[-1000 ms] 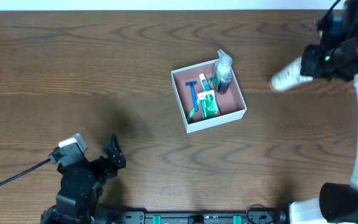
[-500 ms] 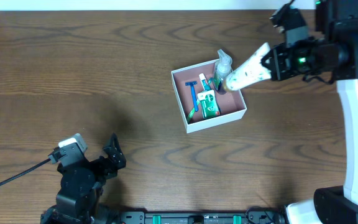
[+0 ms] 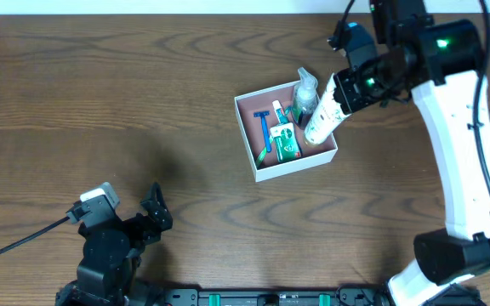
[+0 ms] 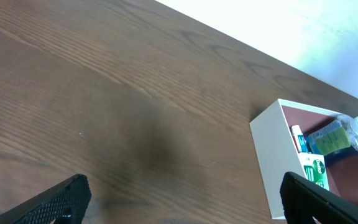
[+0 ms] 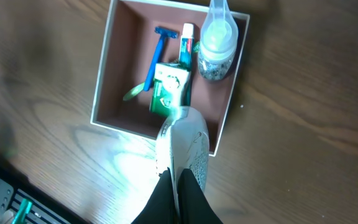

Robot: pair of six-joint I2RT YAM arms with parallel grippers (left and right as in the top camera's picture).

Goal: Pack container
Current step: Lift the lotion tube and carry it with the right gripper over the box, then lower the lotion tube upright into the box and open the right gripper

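Wood-grain table point(image 3: 100, 102), matt container point(image 3: 297, 167), plastic tube point(image 3: 321, 119)

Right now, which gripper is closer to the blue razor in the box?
Right. The right gripper, shut on a white tube, hangs by the container's right wall, close to the blue razor. The left gripper stands open, well outside the container toward the front left.
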